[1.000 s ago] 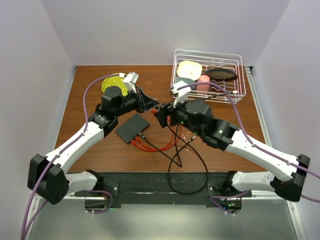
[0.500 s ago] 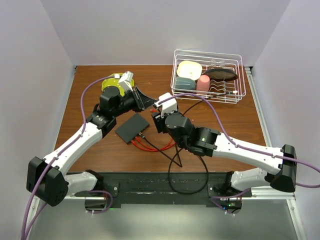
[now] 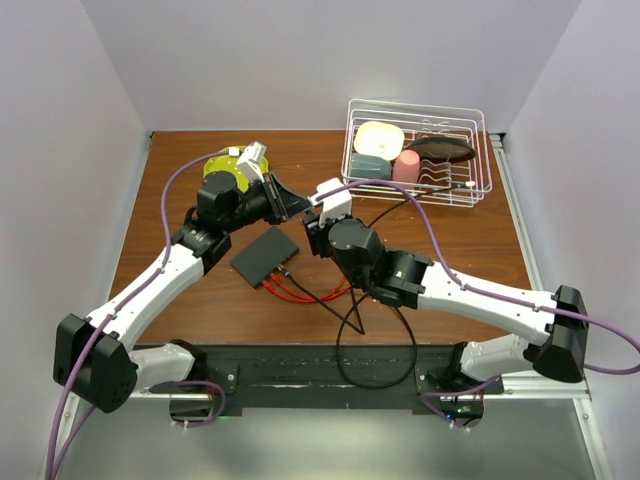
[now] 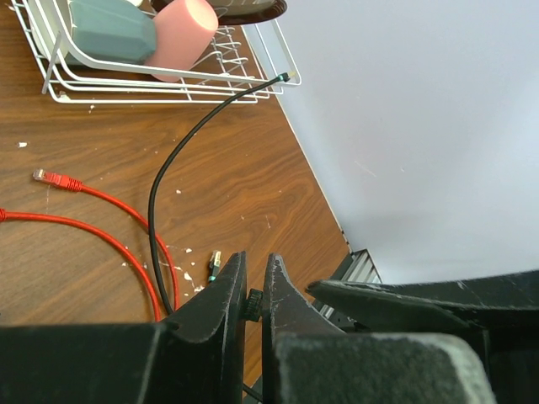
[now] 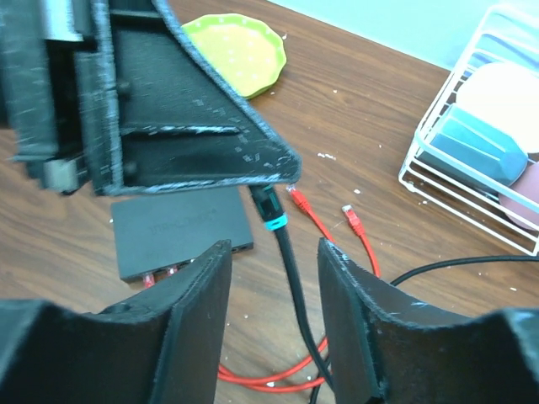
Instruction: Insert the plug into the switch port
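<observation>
Left tool (image 4: 251, 273) clamped on the black plug (image 5: 270, 208), off the table (image 5: 379, 126). Right tool (image 5: 274, 252) open, straddling its cable (image 5: 296, 290), near the switch (image 5: 181, 234).

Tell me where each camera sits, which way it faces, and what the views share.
Top external: above and behind the bases, looking down on the table; left arm and right arm show.
Left wrist: on the left arm, facing the dish rack past its left gripper, shut on the black cable.
Right wrist: on the right arm, facing the switch; its open right gripper straddles that cable.
Shared: dish rack and red cables, all three.
</observation>
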